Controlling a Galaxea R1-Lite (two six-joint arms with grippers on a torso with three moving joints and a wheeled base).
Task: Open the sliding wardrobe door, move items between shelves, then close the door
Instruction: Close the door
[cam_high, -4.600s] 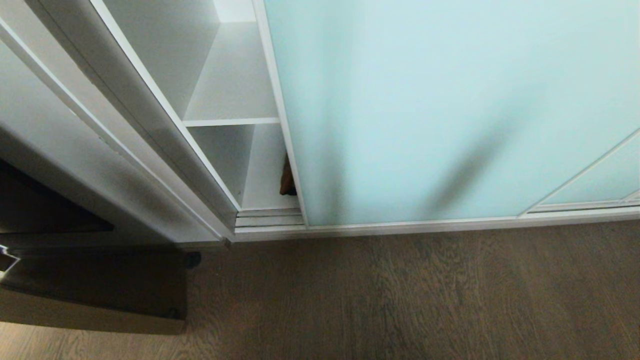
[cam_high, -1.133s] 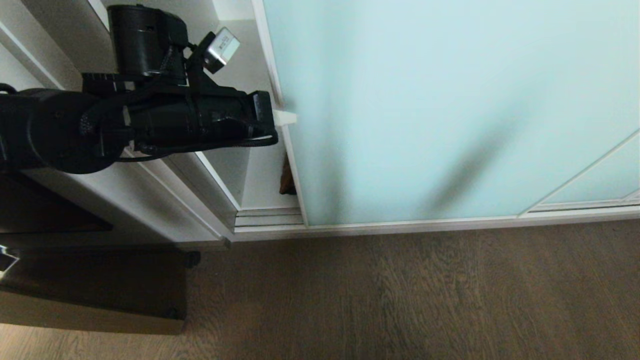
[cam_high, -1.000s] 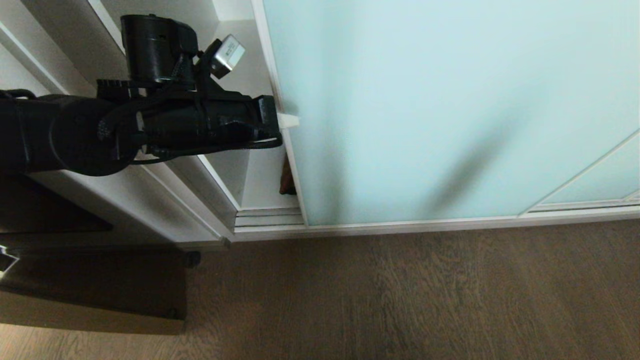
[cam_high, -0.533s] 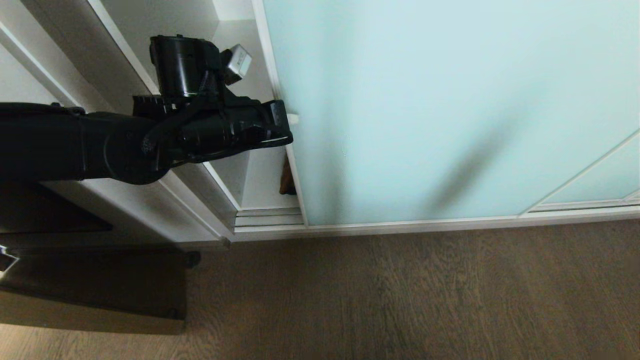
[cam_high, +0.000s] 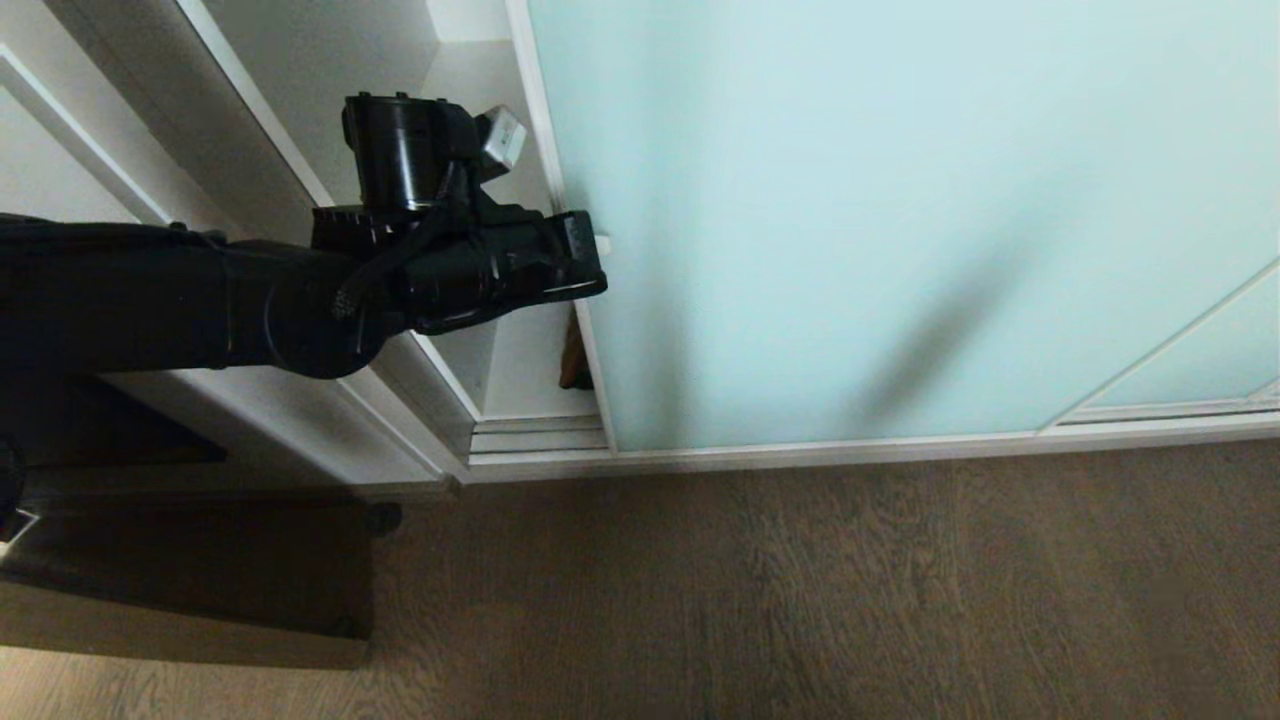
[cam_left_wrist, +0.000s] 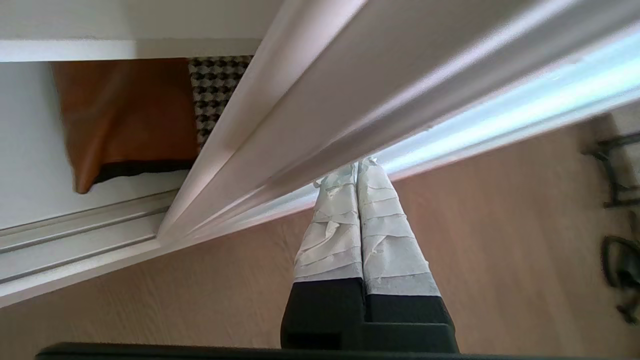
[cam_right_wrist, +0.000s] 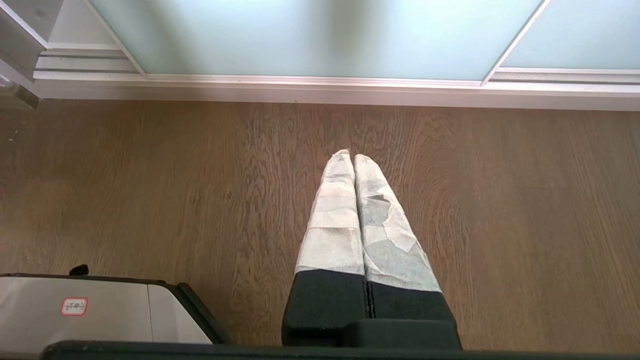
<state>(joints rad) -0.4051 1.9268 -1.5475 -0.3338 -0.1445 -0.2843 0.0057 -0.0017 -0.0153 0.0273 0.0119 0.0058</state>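
Door closing is about to start: the sliding wardrobe door (cam_high: 900, 220) shows only a narrow gap at its left edge. The left gripper (cam_high: 598, 243), jaws pressed together and empty, sits at that edge. Behind it, the cushion (cam_left_wrist: 125, 110) lies on the bottom shelf (cam_left_wrist: 30, 170). The right gripper (cam_right_wrist: 348, 156) hangs closed over the floor (cam_right_wrist: 150, 175). Only closing remains.

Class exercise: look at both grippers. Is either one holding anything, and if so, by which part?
Nothing is held. The left gripper is shut on nothing, its fingertips at the frame edge of the sliding wardrobe door. The right gripper is shut and empty above the wooden floor.
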